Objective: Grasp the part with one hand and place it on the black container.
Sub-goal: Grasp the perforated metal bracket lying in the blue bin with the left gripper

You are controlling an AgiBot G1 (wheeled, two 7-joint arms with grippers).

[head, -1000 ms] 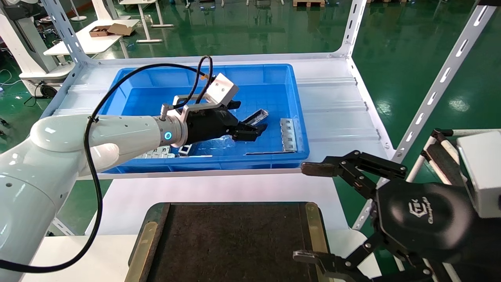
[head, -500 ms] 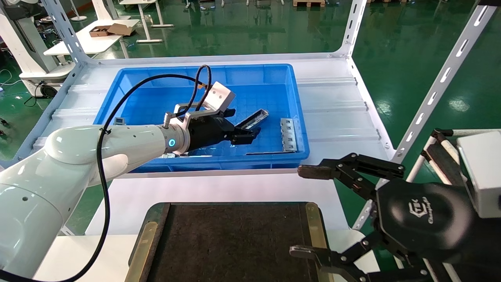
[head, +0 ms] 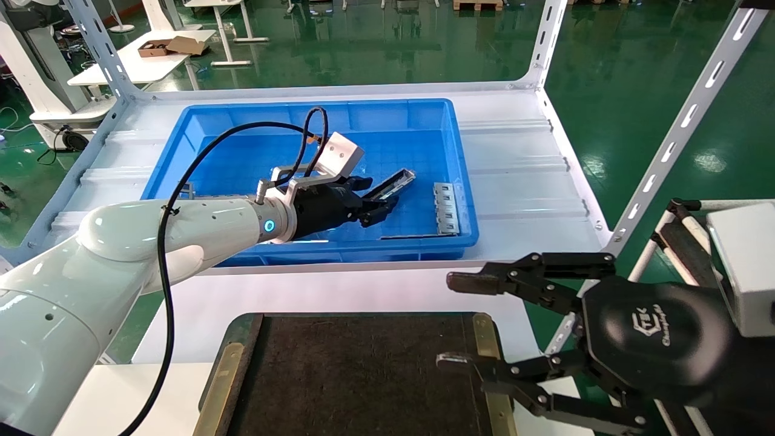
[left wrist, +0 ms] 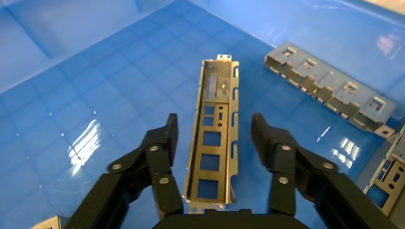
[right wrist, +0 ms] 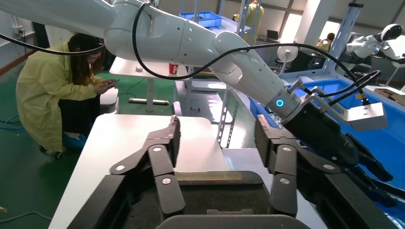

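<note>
The left gripper (left wrist: 212, 138) is down in the blue bin (head: 181, 136), fingers spread either side of the part (left wrist: 213, 138) lying flat on its floor, so next I'd say it closes, then carries it to the black container (head: 357, 369), while the right gripper (head: 478, 321) hangs open nearby.

The left arm reaches forward over the blue bin (head: 181, 145), its wrist angled down toward the bin floor. The left gripper (head: 378, 212) is low inside the bin, jaws spread wide. The right arm is nearer than the bin, off its right front corner; the right gripper (head: 466, 321) is spread open, empty.
</note>
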